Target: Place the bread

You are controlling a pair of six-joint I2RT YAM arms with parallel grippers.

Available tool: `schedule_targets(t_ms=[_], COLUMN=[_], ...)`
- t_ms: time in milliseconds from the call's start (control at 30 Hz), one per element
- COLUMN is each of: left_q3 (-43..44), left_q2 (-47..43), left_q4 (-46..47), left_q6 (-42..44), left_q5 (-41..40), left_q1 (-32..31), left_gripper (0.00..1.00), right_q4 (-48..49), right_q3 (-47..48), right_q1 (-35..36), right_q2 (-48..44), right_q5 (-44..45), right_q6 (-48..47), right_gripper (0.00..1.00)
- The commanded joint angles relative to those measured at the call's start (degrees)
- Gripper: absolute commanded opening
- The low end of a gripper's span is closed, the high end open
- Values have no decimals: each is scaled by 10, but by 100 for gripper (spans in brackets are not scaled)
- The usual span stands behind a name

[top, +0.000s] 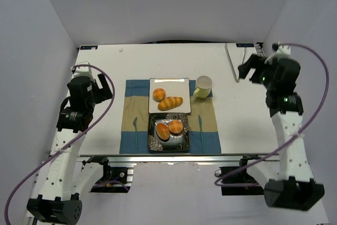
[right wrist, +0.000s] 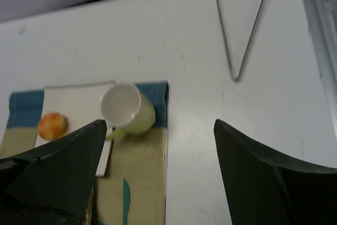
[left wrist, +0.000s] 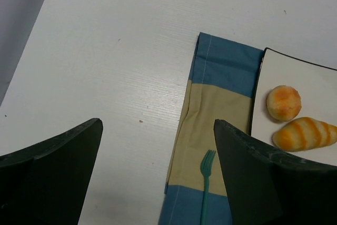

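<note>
the top view takes in everything at once. a blue and tan placemat [top: 209,119] lies mid-table [top: 100,67], reaching toward the near edge. on the mat's far half sits a white plate [top: 179,85] with a round bun [top: 159,94] and a striped long roll [top: 170,103] side by side. just nearer, a dark patterned plate [top: 181,145] carries two more buns [top: 163,130], touching each other; only this view shows that plate whole. a pale yellow mug [top: 202,86] stands just right of the white plate, and metal tongs [top: 234,62] lie toward the far right corner.

the left wrist view adds a teal fork [left wrist: 205,183] lying on the mat's left strip, and makes the roll's orange bands plain. the left fingers [left wrist: 92,135] stand wide apart above bare table and the mat's left edge, nothing between them.

the right wrist view looks into the mug (its inside is bare white) and sees the tongs spread in a v. it catches a teal utensil [right wrist: 125,198] on the mat's right strip. of the bread it shows only the round bun. the right fingers [right wrist: 89,140] are spread wide too, holding nothing, raised by the table's right edge.
</note>
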Motion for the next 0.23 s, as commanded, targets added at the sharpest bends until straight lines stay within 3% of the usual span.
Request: schedule_targets(t_ms=[0,200], left_q3=[-15,-52], left_q2=[-23,-67], left_q4=[-29,-3], left_q6=[-18,-51], left_q5=[-1,4], left_q1=[3,3], left_gripper=[98,98], right_q4=[-39,-52], right_q3=[-117,-170], right_q1=[1,1], right_q2=[-40,-113], right_q5=[-19,-1], right_q6=[-1,4], right_gripper=[89,90])
